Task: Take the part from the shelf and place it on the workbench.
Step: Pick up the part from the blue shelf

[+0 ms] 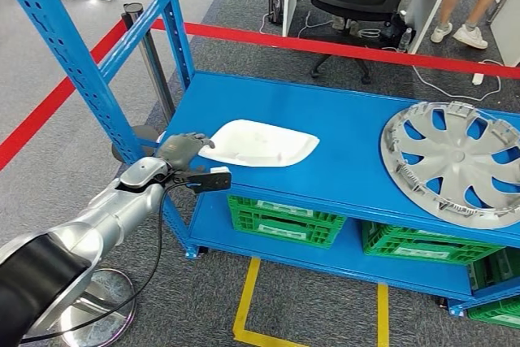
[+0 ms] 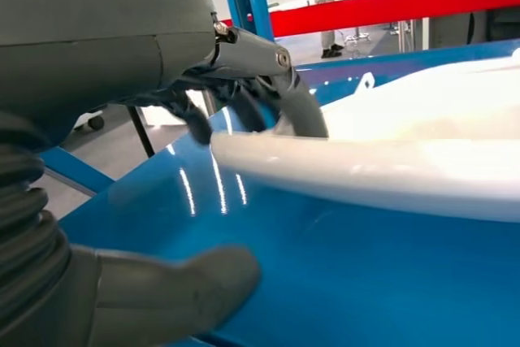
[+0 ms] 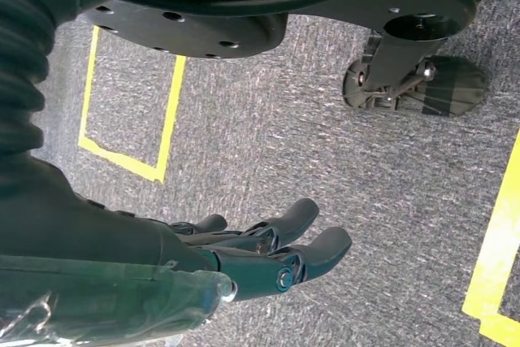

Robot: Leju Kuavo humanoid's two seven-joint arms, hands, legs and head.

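White part (image 1: 261,144), a smooth, shallow, glossy moulded shell with rounded corners, lies flat on the blue shelf (image 1: 344,127), so the lift and the carry to the table are both left to do. The left hand (image 1: 181,150) is at the part's near end, fingers (image 2: 301,107) draped over its rim and thumb (image 2: 184,290) spread low beneath; I judge the grip not yet closed. The right hand (image 3: 270,253) hangs over grey carpet, fingers extended, holding nothing. A ribbed silver hubcap (image 1: 457,160) rests further along the shelf.
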